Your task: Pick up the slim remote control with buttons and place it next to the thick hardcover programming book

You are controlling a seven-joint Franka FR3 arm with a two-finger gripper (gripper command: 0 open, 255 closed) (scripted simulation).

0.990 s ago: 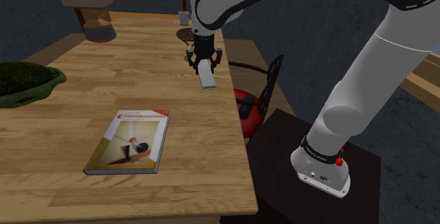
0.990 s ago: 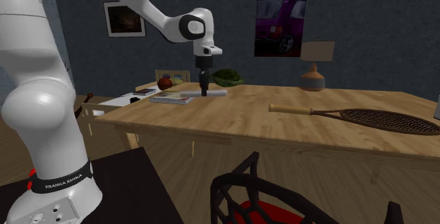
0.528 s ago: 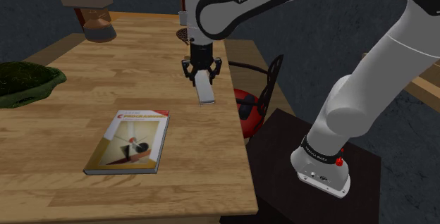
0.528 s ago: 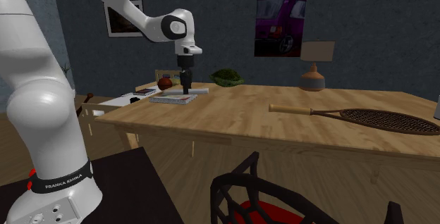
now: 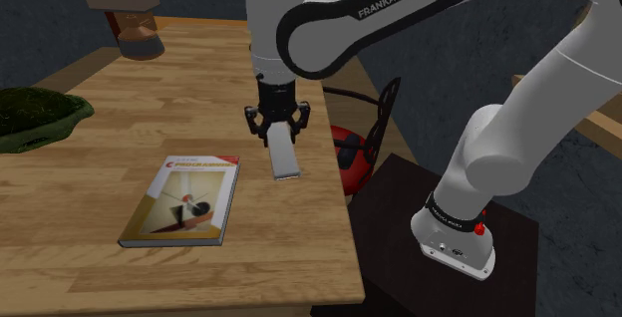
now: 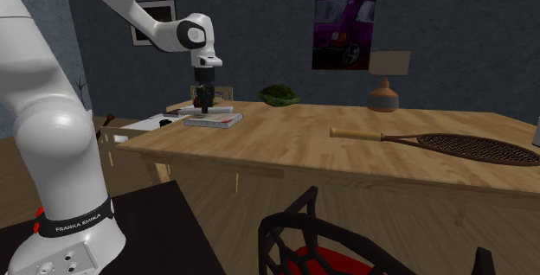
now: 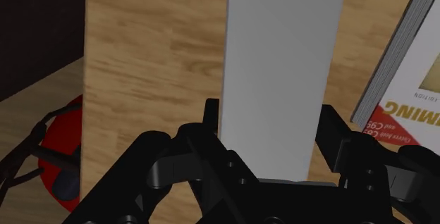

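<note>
1. The end effector point(image 5: 278, 134) pinches the middle of the pale remote point(image 5: 285, 158), its fingers point(image 7: 211, 120) clasping the sides while the rest juts out unsupported.
2. The remote hangs over the wooden surface point(image 5: 120, 96), between the book point(image 5: 183, 199) and the surface's edge on the shoulder view's right, apparently clear of the wood.
3. Risk: gripped around its middle, the long remote could pivot or slip during descent.
4. Risk: released from height, it might bounce and skid off the nearby edge toward the chair point(image 5: 386, 108).
5. Risk: carried too far bookward, it could land on the cover rather than beside it.
</note>
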